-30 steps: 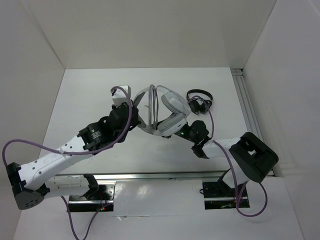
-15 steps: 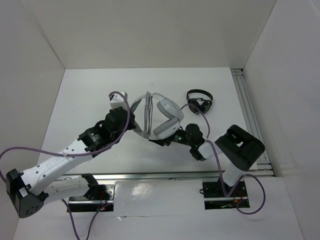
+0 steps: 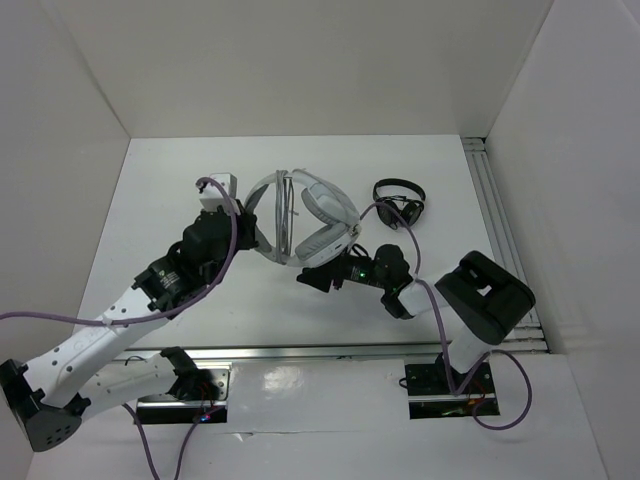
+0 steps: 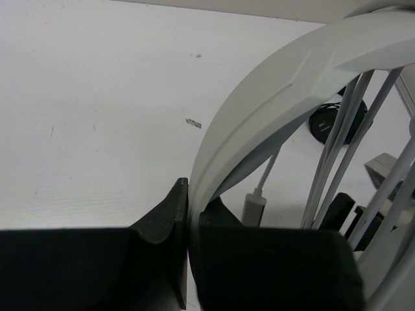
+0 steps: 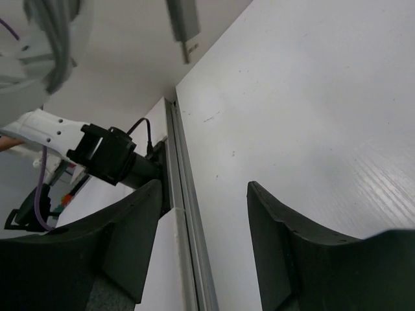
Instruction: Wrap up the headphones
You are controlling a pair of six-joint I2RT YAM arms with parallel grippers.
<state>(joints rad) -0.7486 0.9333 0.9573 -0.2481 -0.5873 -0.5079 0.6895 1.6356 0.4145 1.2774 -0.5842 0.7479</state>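
You have white table (image 3: 170,200) under both arms. Your headphones (image 3: 322,212) are mid-table, with headband (image 4: 272,84) pinched tight between jaws of left gripper (image 4: 188,217) at their 9 o'clock. Your right gripper (image 5: 204,227) is at their 6 o'clock, jaws spread, gripping nothing. Small black headphones (image 3: 400,203) lie at 3 o'clock, apart. Thin cable (image 4: 337,149) strands cross headband.

We only see a slice of the headphones (image 4: 259,116) up close, cups cut off. The cable (image 4: 334,155) is clear enough to trace in part.
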